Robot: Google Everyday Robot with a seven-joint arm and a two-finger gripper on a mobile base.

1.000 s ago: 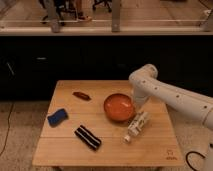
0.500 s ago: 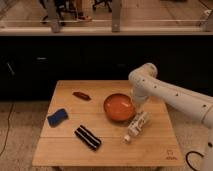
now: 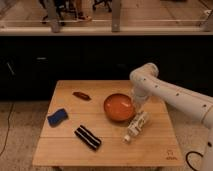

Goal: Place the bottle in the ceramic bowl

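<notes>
Gripper (image 3: 138,106) hangs at the right rim of the ceramic bowl (image 3: 119,107), positioned much as half a second ago, while the bottle (image 3: 136,126) lies on its side on the wooden table (image 3: 125,150), unheld, just below the gripper and beside the bowl.

1. Wooden table (image 3: 150,150), light, square top.
2. Blue sponge (image 3: 57,117) near left edge.
3. Dark striped packet (image 3: 87,137) front centre, lying diagonal.
4. Small reddish-brown item (image 3: 81,95) toward back, left of centre.
</notes>
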